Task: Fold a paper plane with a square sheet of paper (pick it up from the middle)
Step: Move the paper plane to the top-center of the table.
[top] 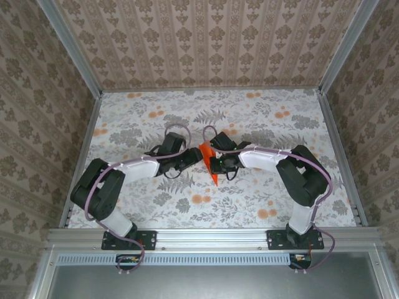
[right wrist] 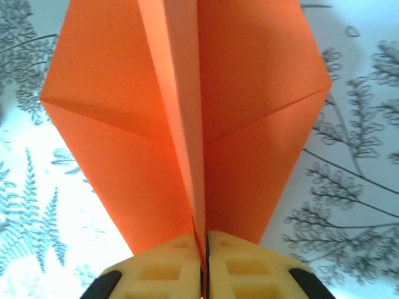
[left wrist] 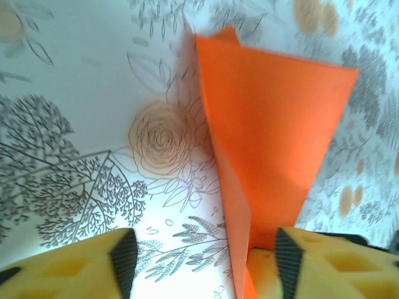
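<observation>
The paper [right wrist: 187, 124] is held on edge over the surface [top: 249, 205], pinched along its centre crease by the right end effector [right wrist: 202, 261], seemingly so the left end effector [left wrist: 206, 252], spread wide beside it, can regrip.

Top camera looks down; both close wrist cameras apparently share the paper plane [right wrist: 255, 93].
</observation>
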